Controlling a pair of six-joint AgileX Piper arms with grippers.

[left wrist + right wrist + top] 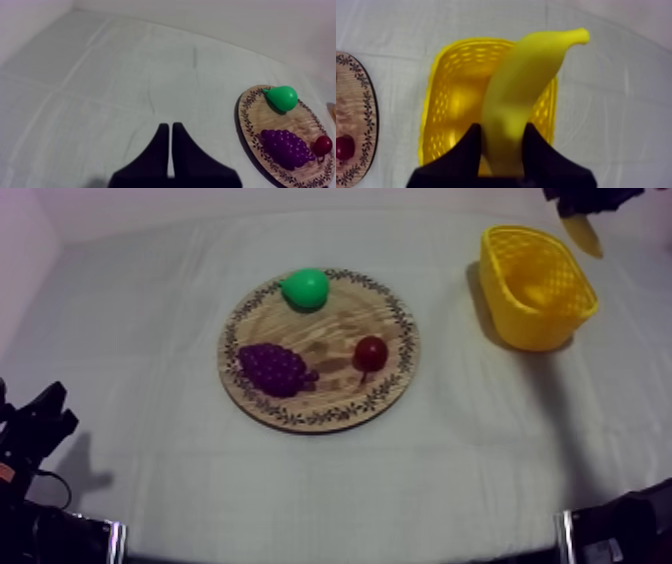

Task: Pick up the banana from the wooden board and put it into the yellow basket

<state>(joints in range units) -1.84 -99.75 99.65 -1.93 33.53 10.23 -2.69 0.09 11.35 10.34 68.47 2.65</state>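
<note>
Right wrist view: smooth, curved yellow banana [531,85] gripped by right hand [502,131].

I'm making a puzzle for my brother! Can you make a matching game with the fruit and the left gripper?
Things:
1 banana
2 pear
3 grapes
4 left gripper

States:
A shut, holding nothing
B purple, on the wooden board
C held up at the yellow basket
D green

Pairs: 1-C, 2-D, 3-B, 4-A
</note>
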